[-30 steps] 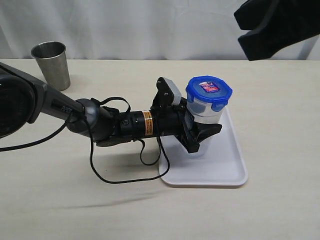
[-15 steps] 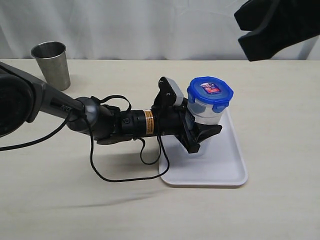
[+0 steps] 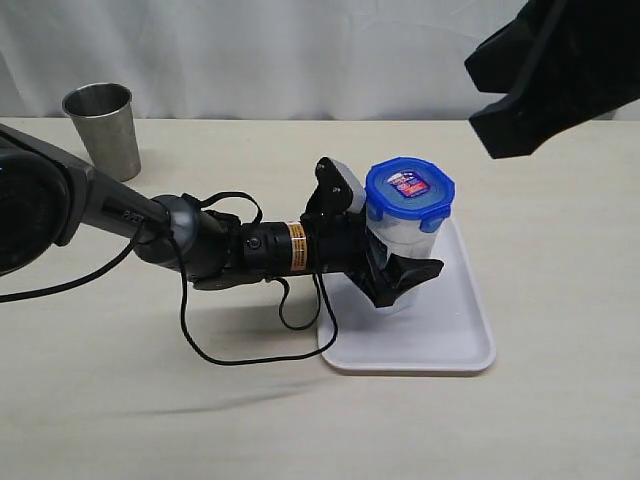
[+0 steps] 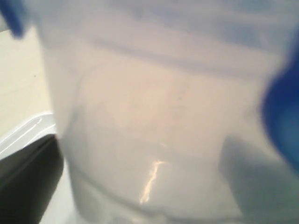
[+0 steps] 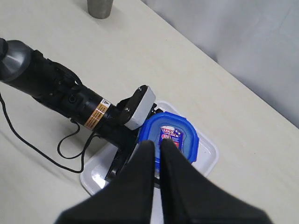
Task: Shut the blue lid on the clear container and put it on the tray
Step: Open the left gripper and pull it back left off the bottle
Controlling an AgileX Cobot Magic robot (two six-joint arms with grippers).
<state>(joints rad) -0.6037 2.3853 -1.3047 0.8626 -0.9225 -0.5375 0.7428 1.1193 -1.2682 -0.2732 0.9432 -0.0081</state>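
The clear container stands upright on the tray, towards the end nearer the left arm, with the blue lid sitting flat and square on its mouth, sticker side up. The lid's flaps look folded down against the rim, though whether each one is fully snapped is too small to tell

The left gripper has its jaws spread wide around the lower half of the container, one finger in front and the other hidden behind it. The left wrist view is filled with the blurred translucent wall, and it does not show whether the pads are pressing on it or standing just clear. The right gripper hangs high above the lid with its fingers pressed together, holding nothing

As a thing to handle, the container is probably light: thin translucent plastic with nothing visible inside. Tall, narrow and slightly tapered, it would likely tip under a sideways knock, so any withdrawal wants to be straight back along the arm. Its walls look smooth and a little yielding, so a hold low on the body seems steadier than one on the lid

The tray carries only the container. The steel cup stands well apart at the far corner of the table, its inner wall partly visible through the open rim
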